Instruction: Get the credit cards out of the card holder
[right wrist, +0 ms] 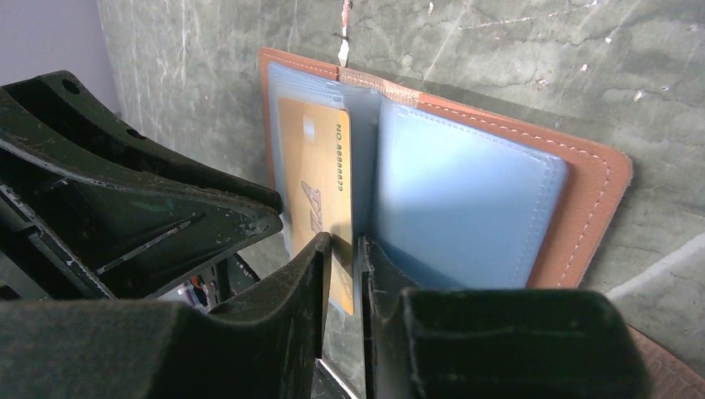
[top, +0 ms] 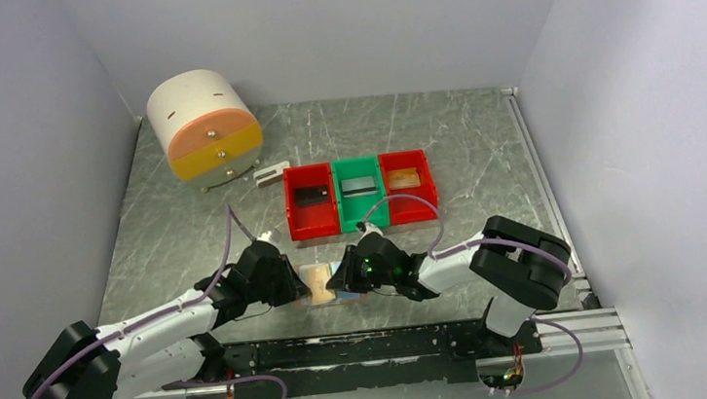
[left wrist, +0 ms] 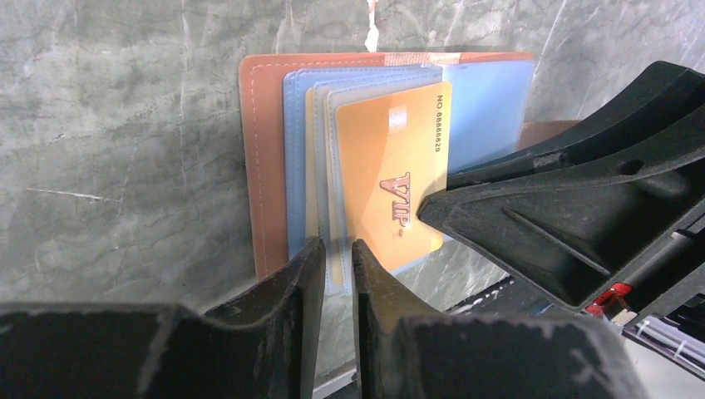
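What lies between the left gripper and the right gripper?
The open card holder, showing a yellow-orange credit card. The top external view shows it between the left gripper and right gripper.

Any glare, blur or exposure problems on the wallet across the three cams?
Top external: even light, card holder tiny and washed out. Left wrist: yellow-orange card sharp, print legible; left fingers dark. Right wrist: soft sheen on blue pocket.

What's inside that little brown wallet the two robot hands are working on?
The open wallet shows pale blue clear pockets, one holding an orange VIP card. More pockets stack behind it; whether they hide other cards cannot be seen.
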`<state>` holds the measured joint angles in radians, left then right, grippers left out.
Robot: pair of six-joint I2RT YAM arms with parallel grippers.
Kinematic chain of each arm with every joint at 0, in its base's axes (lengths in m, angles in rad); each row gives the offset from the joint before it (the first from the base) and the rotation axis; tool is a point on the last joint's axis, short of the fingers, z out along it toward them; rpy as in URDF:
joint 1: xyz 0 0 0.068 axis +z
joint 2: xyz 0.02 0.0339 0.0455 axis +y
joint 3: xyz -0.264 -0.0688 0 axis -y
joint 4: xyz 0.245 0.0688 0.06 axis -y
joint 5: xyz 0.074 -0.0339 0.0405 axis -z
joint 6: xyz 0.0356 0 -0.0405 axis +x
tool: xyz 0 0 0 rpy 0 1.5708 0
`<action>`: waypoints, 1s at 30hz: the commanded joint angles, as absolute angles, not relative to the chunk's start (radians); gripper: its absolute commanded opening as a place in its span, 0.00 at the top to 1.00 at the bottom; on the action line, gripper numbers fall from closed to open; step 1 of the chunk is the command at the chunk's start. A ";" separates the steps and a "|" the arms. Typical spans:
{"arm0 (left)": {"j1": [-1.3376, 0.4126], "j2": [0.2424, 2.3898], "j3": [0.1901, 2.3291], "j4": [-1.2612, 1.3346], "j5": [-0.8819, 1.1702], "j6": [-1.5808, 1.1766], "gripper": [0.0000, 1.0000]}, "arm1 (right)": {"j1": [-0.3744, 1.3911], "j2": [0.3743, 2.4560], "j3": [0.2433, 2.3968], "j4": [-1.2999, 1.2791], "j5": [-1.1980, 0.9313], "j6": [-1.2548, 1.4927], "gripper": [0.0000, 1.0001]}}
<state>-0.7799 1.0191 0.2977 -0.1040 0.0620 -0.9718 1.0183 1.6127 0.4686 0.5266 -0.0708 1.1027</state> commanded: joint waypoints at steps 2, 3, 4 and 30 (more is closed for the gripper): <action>-0.778 1.021 0.329 -0.170 0.040 -0.948 0.75 | 1.015 1.619 0.456 0.554 -0.083 1.109 0.77; -0.778 1.023 0.330 -0.167 0.043 -0.947 0.75 | 1.015 1.622 0.454 0.563 -0.088 1.112 0.77; -0.778 1.026 0.332 -0.165 0.045 -0.945 0.75 | 1.015 1.622 0.453 0.568 -0.089 1.117 0.78; -0.779 0.950 0.432 -0.209 0.023 -0.923 0.62 | 0.991 1.590 0.383 0.608 -0.107 1.159 0.94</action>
